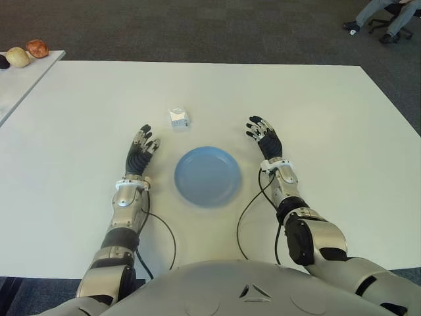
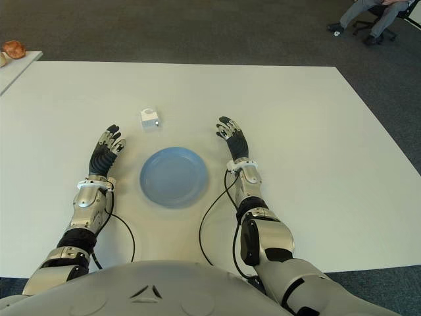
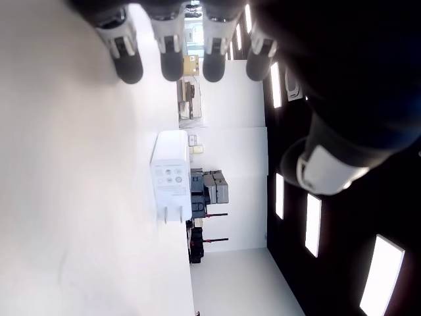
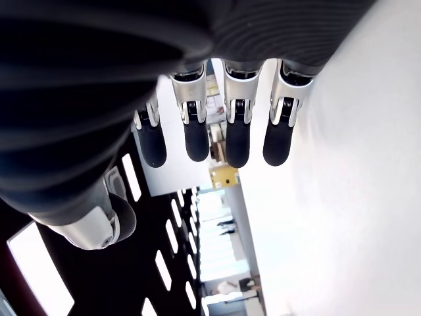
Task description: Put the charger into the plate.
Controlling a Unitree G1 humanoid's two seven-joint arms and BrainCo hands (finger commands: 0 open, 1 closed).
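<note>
A small white charger stands on the white table, just beyond a round blue plate that holds nothing. My left hand shows flat to the left of the plate, fingers stretched out, a short way to the near left of the charger. The left wrist view shows the charger with its two prongs, past my extended fingertips. To the plate's right is my right hand, also open and holding nothing, its fingers straight in the right wrist view.
A second table at the far left carries a few rounded food items. A seated person's legs and an office chair show on the dark carpet at the far right. Black cables trail from both forearms over the near table edge.
</note>
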